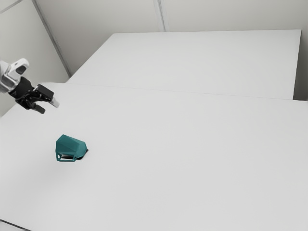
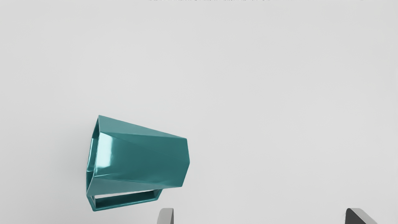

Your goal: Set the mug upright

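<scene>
Teal, glossy, faceted mug (image 2: 141,157) on its side, angular handle (image 2: 127,201), black hand (image 1: 50,108) spread wide

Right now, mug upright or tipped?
Tipped: the teal faceted mug lies on its side, mouth facing sideways, handle along the tabletop.

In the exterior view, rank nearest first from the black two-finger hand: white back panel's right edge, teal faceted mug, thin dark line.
1. Teal mug, lying toward the left.
2. Thin dark line, lower left corner.
3. Panel's right edge, far right.
</scene>
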You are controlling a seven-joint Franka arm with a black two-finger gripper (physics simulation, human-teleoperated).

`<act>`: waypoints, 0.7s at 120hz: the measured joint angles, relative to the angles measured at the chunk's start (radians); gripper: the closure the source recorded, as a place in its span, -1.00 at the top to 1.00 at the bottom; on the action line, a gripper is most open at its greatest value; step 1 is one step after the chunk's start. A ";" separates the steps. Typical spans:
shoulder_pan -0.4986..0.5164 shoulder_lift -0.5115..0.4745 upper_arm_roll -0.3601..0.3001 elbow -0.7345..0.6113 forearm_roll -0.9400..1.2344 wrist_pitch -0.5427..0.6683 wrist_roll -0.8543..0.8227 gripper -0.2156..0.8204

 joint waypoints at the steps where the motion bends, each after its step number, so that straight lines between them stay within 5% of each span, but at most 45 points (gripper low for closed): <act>1: 0.004 0.000 0.000 -0.006 -0.010 0.003 0.010 0.58; 60: 0.128 0.034 0.050 -0.131 -0.224 -0.051 0.257 0.58; 84: 0.157 0.130 0.080 -0.123 -0.275 -0.070 0.311 0.58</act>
